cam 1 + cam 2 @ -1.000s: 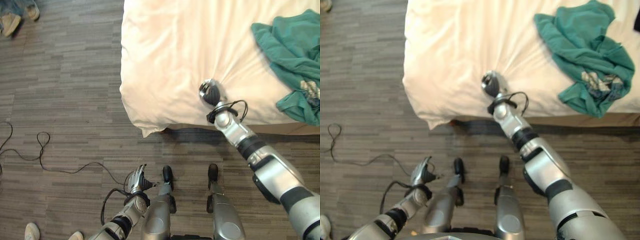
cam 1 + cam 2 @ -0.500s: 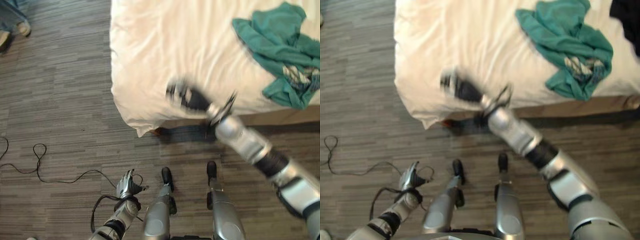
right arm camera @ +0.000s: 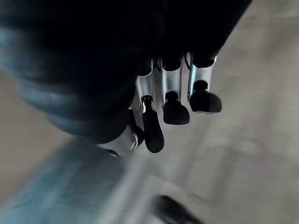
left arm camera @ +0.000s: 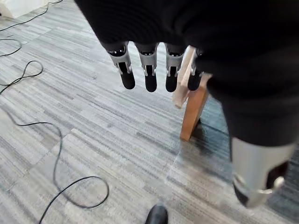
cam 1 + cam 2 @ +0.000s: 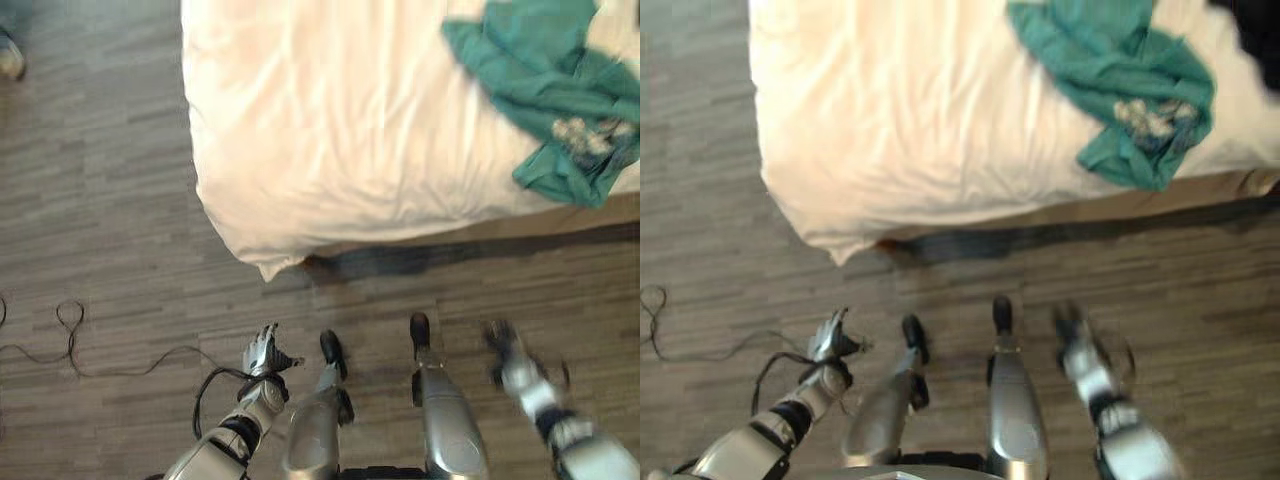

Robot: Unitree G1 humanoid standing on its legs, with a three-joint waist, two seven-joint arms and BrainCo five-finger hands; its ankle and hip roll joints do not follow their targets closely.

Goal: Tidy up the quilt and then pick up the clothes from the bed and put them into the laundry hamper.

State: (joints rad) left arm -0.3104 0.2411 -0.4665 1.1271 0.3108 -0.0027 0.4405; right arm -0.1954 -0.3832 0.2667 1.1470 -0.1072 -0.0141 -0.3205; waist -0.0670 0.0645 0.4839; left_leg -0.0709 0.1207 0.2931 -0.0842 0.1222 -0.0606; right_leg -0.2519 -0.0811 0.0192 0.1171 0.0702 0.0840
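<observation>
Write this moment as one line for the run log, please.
white quilt: spread on bed | crumpled teal green shirt: on quilt, not picked up | left hand: open, low over floor | right hand: nearly closed, low over floor, empty

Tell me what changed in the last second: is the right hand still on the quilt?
No. The right hand has let go of the quilt and swung down off the bed to the robot's side, over the floor; its fingers look nearly closed and empty. The camera shifted too. The green shirt lies where it was on the quilt, and the left hand stays low, open.
</observation>
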